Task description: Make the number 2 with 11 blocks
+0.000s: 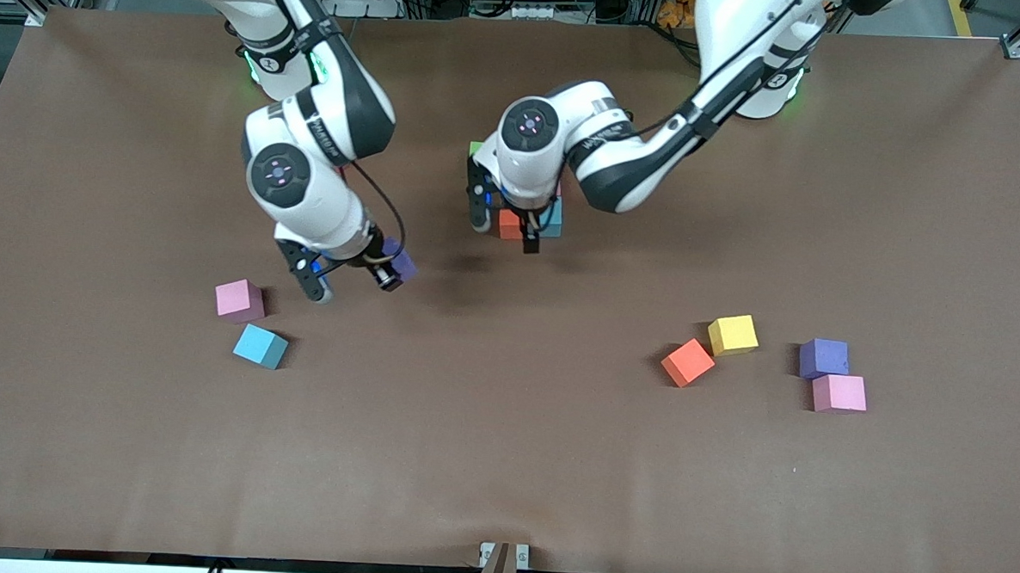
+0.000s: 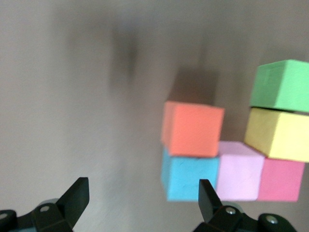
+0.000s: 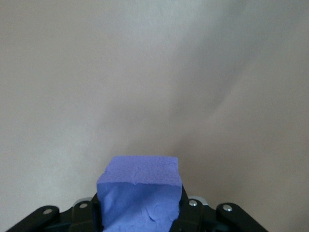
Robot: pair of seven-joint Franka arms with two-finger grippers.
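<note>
two loose blocks (image 1: 250,322) toward right arm's end, four (image 1: 765,362) toward left arm's.

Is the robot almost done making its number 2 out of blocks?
Not yet. Six cubes sit together so far, among them the orange cube and green cube, under the open left gripper. The right gripper carries a purple cube over the table. Six more, like the yellow cube, wait loose.

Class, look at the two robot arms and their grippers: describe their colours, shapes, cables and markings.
Both arms are glossy white with rounded shells and dark grey joint sections, each with a round dark cap on the wrist. Green lights glow near the upper joints. A thin black cable runs along each arm. The left gripper and right gripper have black fingers, with small blue lights nearby.
</note>
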